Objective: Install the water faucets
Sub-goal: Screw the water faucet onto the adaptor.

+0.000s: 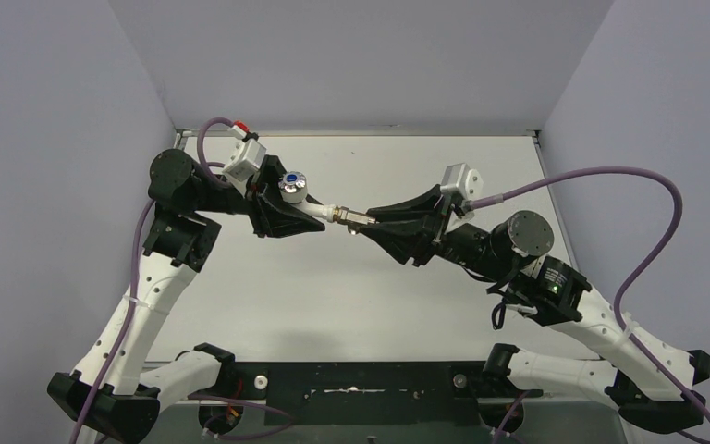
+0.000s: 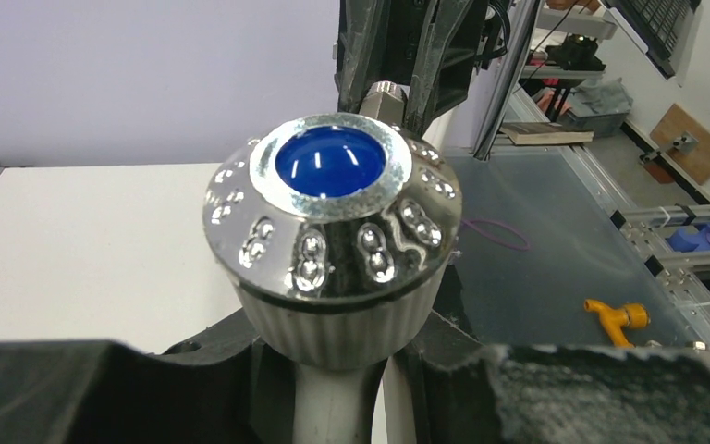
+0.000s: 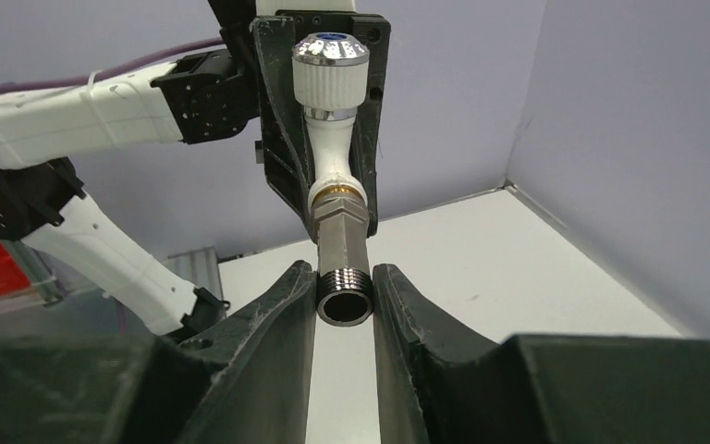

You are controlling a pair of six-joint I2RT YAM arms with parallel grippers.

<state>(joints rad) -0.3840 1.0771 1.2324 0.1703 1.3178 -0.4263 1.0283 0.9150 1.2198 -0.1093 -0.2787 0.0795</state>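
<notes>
Top external view: both arms reach inward and meet above the middle of the table [image 1: 268, 305], holding the parts in the air between them.
Step in hand: joining the threaded fitting [image 1: 355, 219] to the tap body [image 1: 312, 211]; the two look already mated end to end, so threading seems under way or near done.
Left gripper [image 1: 288, 215]: clenched on the tap body, chrome knob [image 2: 331, 217] with its blue dot facing up.
Right gripper [image 3: 345, 298]: fingers [image 3: 277, 310] closed on the fitting's threaded end, bore facing the wrist camera.
Next move: probably a wrist roll about the shared axis, keeping both parts in line.
Pose: forearms nearly level, grippers nose to nose.
</notes>
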